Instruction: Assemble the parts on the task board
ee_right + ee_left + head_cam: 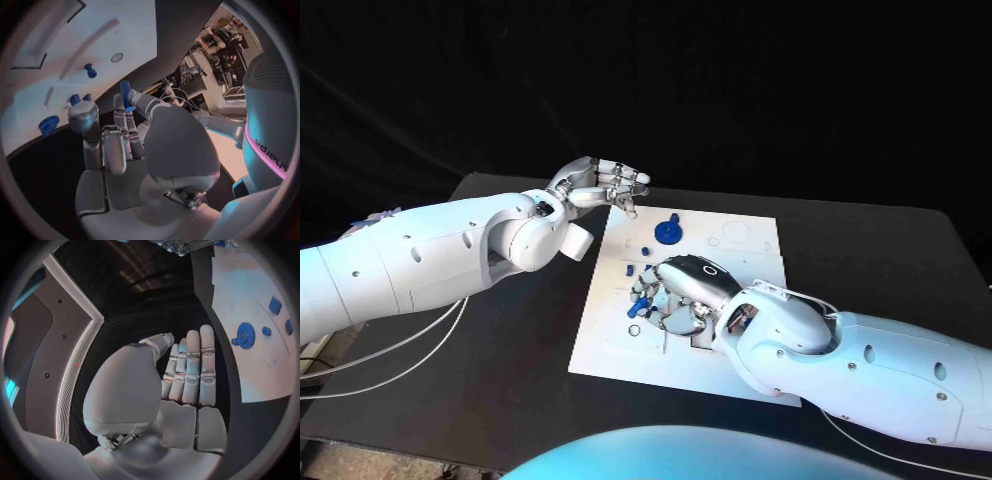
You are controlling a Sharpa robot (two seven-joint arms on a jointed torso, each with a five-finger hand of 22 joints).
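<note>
- The flat white rectangular task board (pixel 733 255) lies in the middle of the black table (pixel 877 250), tilted a little against the table's edges
- The left silver many-fingered hand (pixel 599 186) hangs over the table just off the board's far left corner; in the left wrist view its fingers (pixel 190 367) lie straight and side by side, nothing in them
- The right silver many-fingered hand (pixel 682 290) is well above the near left part of the board, palm down, fingers pointing towards the board's left edge
- In the right wrist view a small blue peg-like part (pixel 126 95) sits between the tips of the right hand's fingers (pixel 115 145), pinched there; those fingers are curled close together
- A round blue gear-shaped part with a short upright stem (pixel 671 231) stands on the far half of the board, apart from both hands
- Several small blue pieces (pixel 640 300) are on the board, beside the right hand's fingertips in the head view; whether they lie or stand I cannot tell
- Round holes and slots (pixel 737 232) show in the board's far right area
</note>
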